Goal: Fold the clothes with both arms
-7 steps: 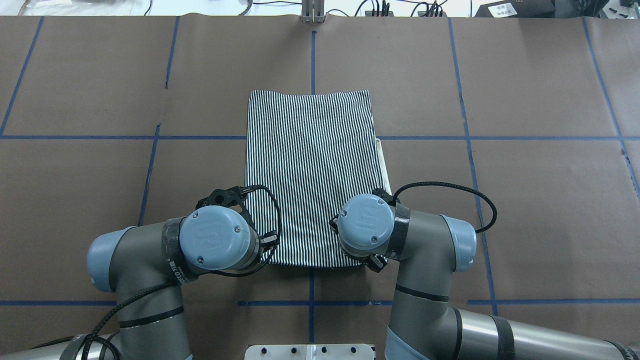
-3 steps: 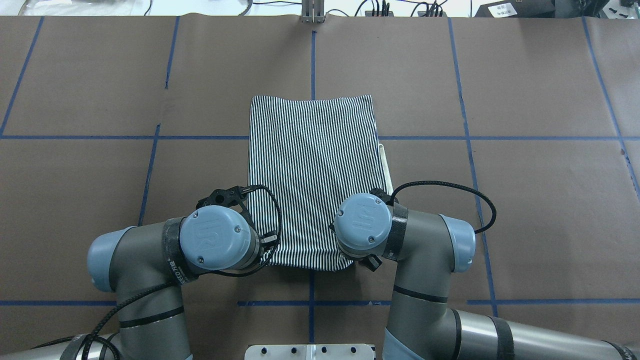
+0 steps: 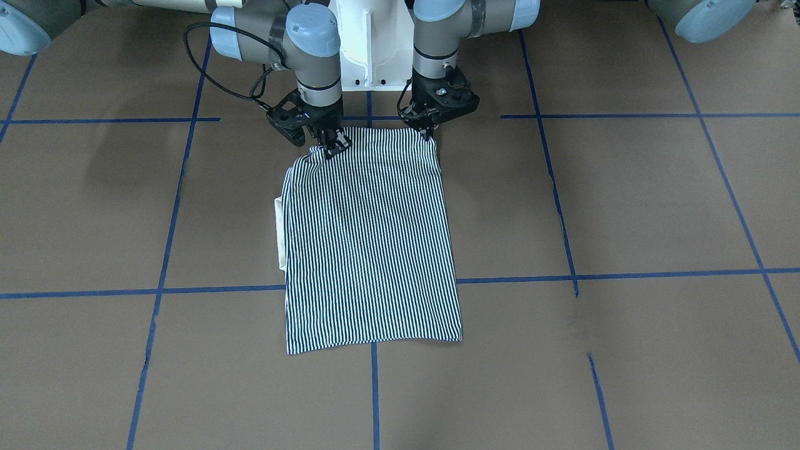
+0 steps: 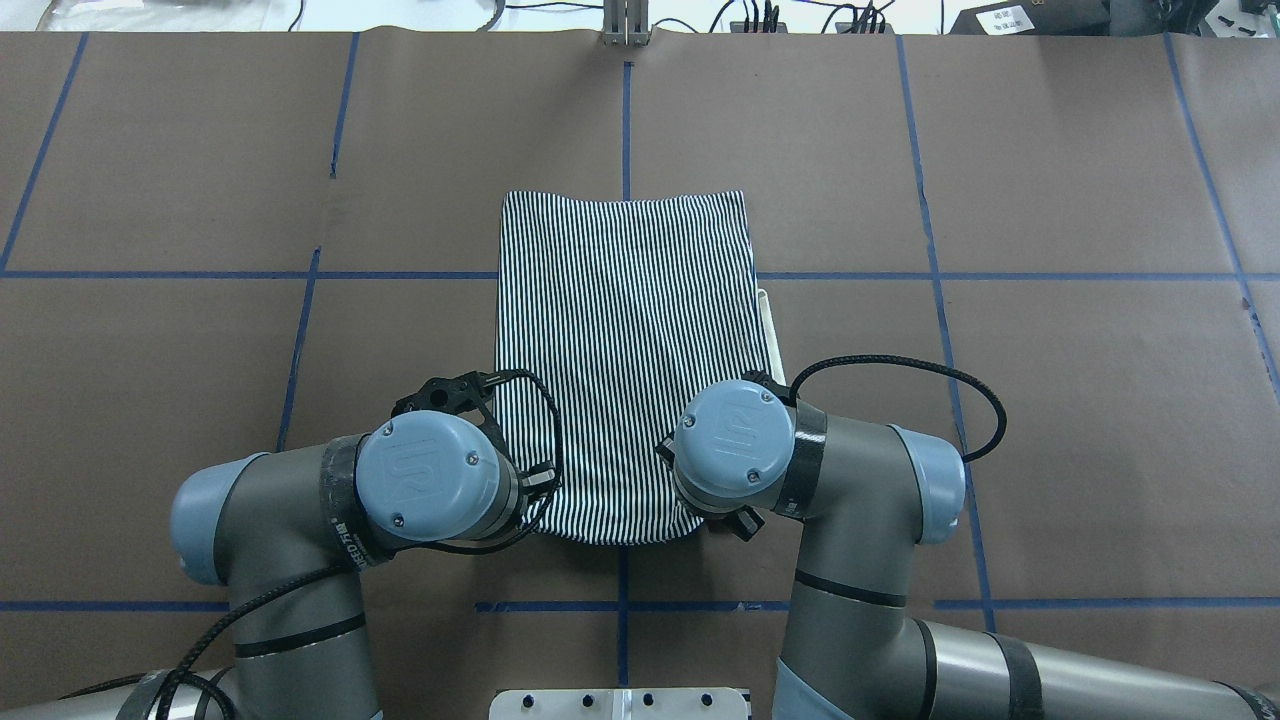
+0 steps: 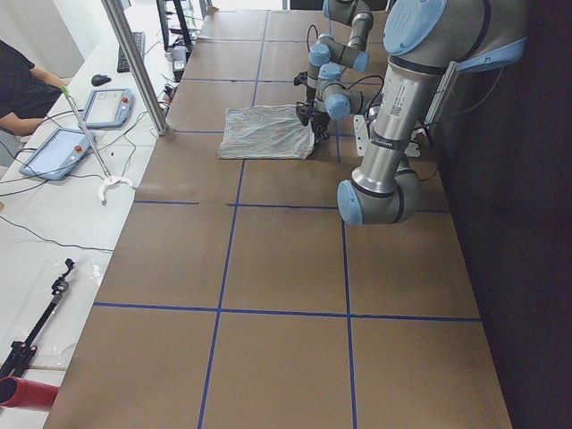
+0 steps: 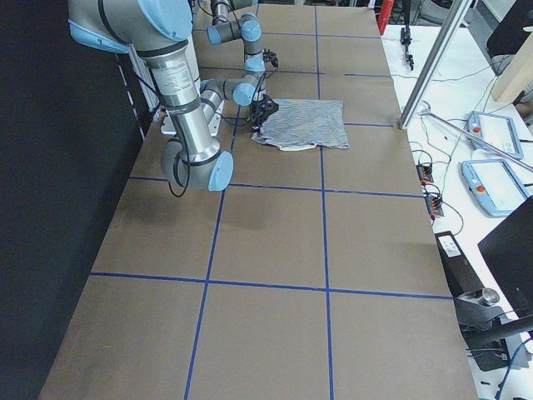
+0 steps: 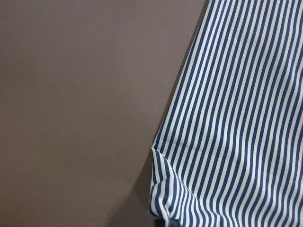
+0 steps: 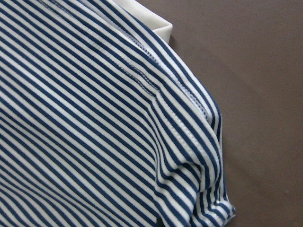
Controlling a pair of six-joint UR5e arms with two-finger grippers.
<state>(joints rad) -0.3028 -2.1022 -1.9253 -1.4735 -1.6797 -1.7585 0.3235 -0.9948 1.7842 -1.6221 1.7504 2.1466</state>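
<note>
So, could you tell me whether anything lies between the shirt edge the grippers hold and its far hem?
Nothing visible does. The left gripper and right gripper pinch the near corners of the shirt. Its striped top is bare up to the far hem, and only the cream collar pokes out at one side.

You're in a robotics lab, not a home or a shop. The bench (image 4: pixel 1100 150) is covered in brown paper and marked into a grid with blue tape (image 4: pixel 940 275), and two grey jointed arms (image 4: pixel 270 510) rise from a white base (image 3: pixel 369 37). Alongside runs a white table (image 5: pixel 54 223) with control tablets (image 5: pixel 109 107), cables (image 4: pixel 750 14) and a metal post (image 5: pixel 134 63) — a person's sleeve (image 5: pixel 22 85) shows there too.
</note>
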